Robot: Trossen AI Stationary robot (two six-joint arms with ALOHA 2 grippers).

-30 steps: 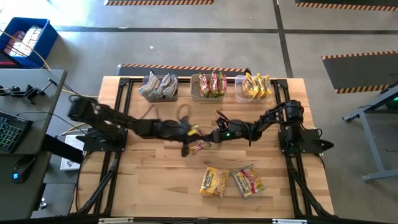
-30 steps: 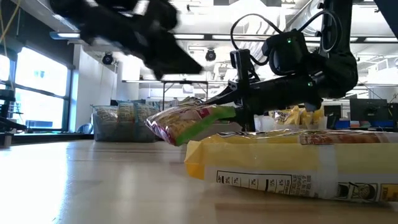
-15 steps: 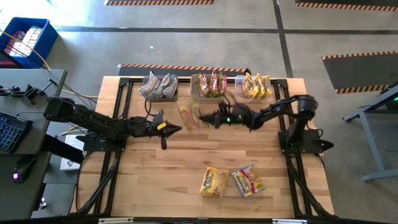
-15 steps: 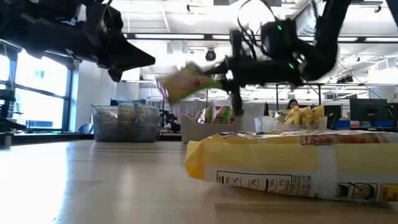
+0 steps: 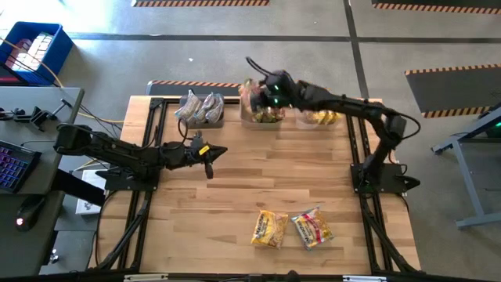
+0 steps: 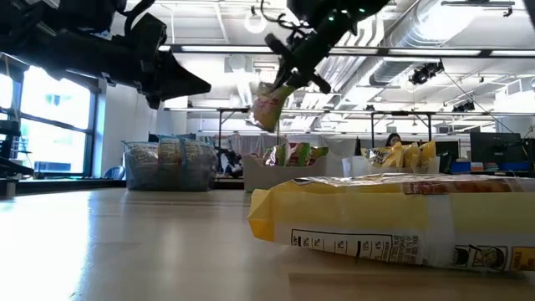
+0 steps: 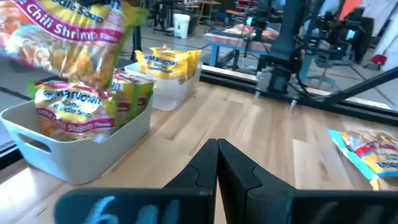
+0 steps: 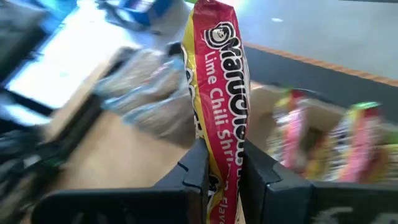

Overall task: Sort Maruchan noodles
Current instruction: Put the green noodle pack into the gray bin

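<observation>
My right gripper (image 8: pixel 221 171) is shut on a Lime Chili Shrimp noodle packet (image 8: pixel 214 87), yellow with red and green print, and holds it in the air over the middle bin (image 5: pixel 264 113) at the table's far edge. In the low view the packet (image 6: pixel 269 104) hangs under the gripper (image 6: pixel 288 79). That bin holds similar packets standing on edge (image 7: pixel 93 102). Two more packets (image 5: pixel 269 229) (image 5: pixel 312 229) lie flat near the table's near edge. My left gripper (image 5: pixel 210 154) is shut and touches nothing, above the table left of centre. My right gripper pinches the packet between its two fingers at one end (image 8: pixel 217 158), the packet standing edge-on in the gap. The fingers (image 6: pixel 292 73) come slanting down from the table's right. The packet is lifted clear and hangs tilted below them, above the middle bin.
Three bins stand in a row along the far edge: the left one (image 5: pixel 200 110) with silvery packets, the middle one, and the right one (image 5: pixel 321 111) with yellow packets. Bare wood (image 5: pixel 235 196) lies between the bins and the two loose packets.
My right gripper has carried the packet up from the table's middle toward the far edge, to above the middle bin; the packet went from lying nearly flat to hanging. My left gripper drew back toward the table's left, then stayed still.
</observation>
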